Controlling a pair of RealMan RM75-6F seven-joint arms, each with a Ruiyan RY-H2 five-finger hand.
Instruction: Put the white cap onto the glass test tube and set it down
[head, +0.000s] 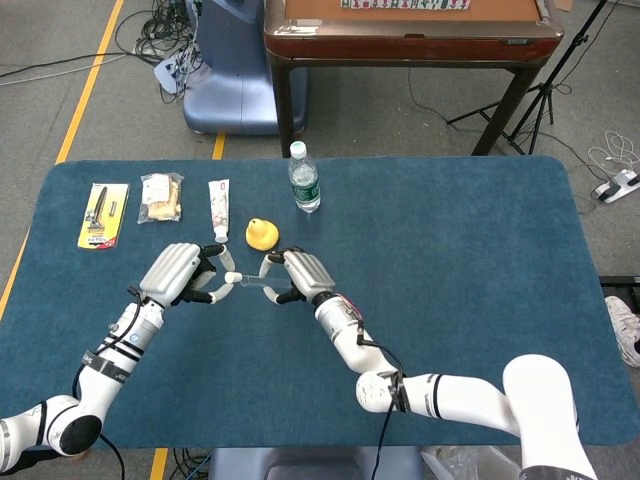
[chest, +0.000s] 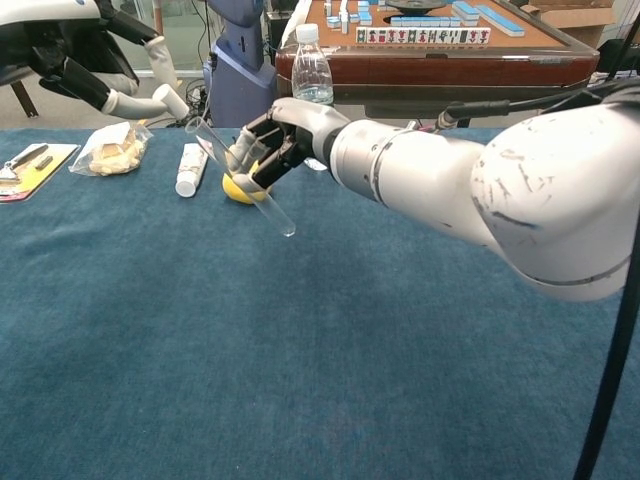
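My right hand (head: 300, 276) grips the clear glass test tube (head: 256, 283) near its middle, above the blue table (head: 450, 260). In the chest view the test tube (chest: 240, 178) slants, its open mouth up to the left and its round end down to the right of the right hand (chest: 285, 140). My left hand (head: 180, 275) pinches the small white cap (head: 232, 278) in its fingertips. In the chest view the cap (chest: 175, 101) sits just above and left of the tube's mouth; I cannot tell whether they touch. The left hand (chest: 85, 70) is partly cut off at the frame's top left.
A yellow pear lies just behind the hands, with a water bottle (head: 304, 180) further back. A toothpaste tube (head: 219, 207), a snack bag (head: 162, 197) and a yellow tool pack (head: 104, 214) line the far left. A brown table (head: 410, 30) stands beyond.
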